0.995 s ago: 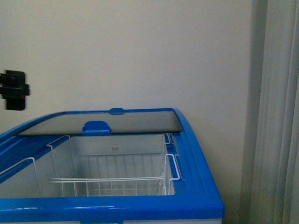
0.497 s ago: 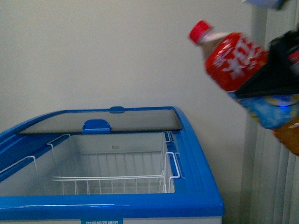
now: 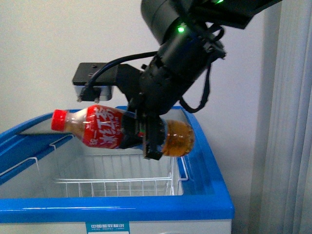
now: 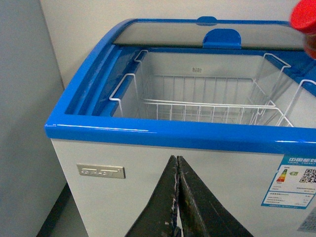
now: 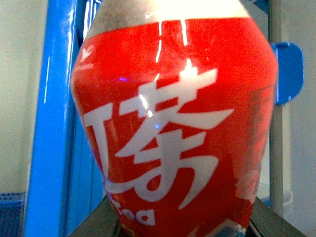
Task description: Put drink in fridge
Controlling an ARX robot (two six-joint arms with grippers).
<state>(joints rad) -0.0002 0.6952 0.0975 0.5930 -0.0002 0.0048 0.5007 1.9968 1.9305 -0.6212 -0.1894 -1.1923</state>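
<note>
In the front view, the drink is held lying on its side in the air above the open mouth of the fridge, red cap toward the robot's left and amber base toward its right. It is clamped about its middle by the right gripper, whose arm reaches down from the upper right. The sideways carry is judged to follow from a grasp taken across the bottle's body. The white wire basket lies directly below, so the bottle is placed for lowering, not yet for release.

In the left wrist view, the fridge is seen from its front. The glass lid is pushed back toward the wall, which is what leaves the basket exposed. The left gripper is seen with its fingers pressed together and nothing between them, low before the white front wall, well clear of the opening; it appears to be kept out of the other arm's way. The bottle's red cap shows at the picture's edge.

In the right wrist view, the picture is almost filled by the red label. Dark fingers are pressed to the bottle's sides, and the blue rim is seen behind it.
</note>
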